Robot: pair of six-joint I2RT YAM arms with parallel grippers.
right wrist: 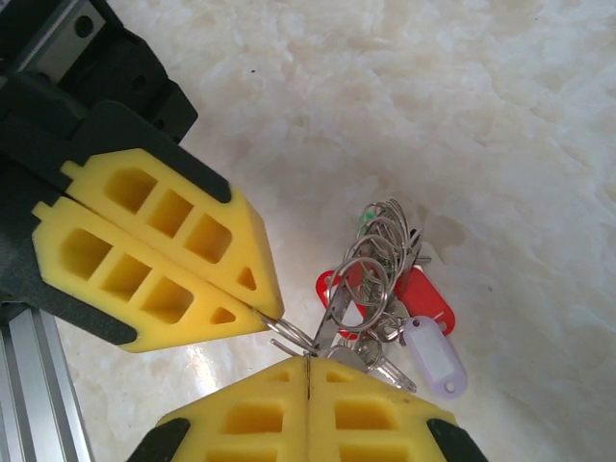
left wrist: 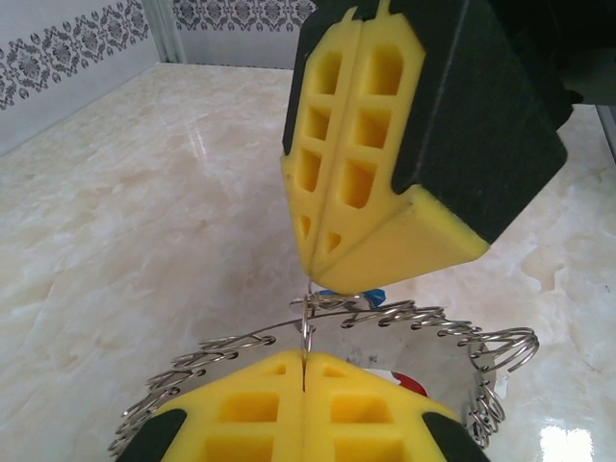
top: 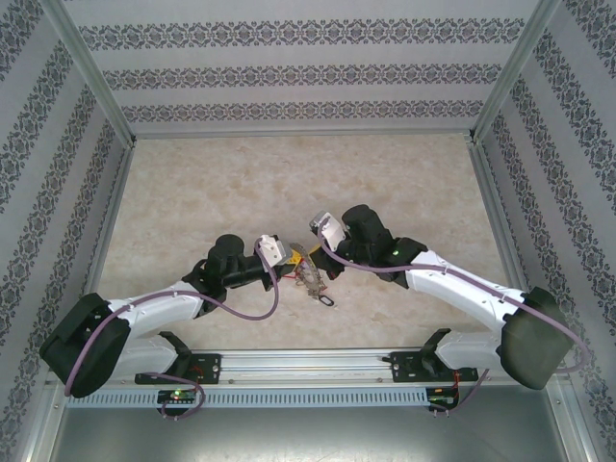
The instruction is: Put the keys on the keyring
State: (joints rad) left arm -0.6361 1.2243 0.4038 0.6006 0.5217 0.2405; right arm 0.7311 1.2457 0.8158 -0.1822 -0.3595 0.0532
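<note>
Keyring point(left wrist: 423, 322) – between left fingers point(left wrist: 250, 414) and right fingers point(left wrist: 356, 144) – over the table point(left wrist: 115, 212), front middle.

White-and-black twin arms with yellow end effectors

The left arm point(top: 154, 313) and right arm point(top: 462, 289) have white shells, black joint housings and purple cables point(top: 252, 310); the left end effector point(left wrist: 303, 364) and right end effector point(right wrist: 308, 364) have yellow fingers point(left wrist: 250, 414) with square pockets, backed in black.

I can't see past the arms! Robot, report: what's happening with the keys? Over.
Both shut: left gripper, right gripper, pinching the keyring. Beside it, red tag and lilac tag bunched together. Tips crowd each other.
</note>
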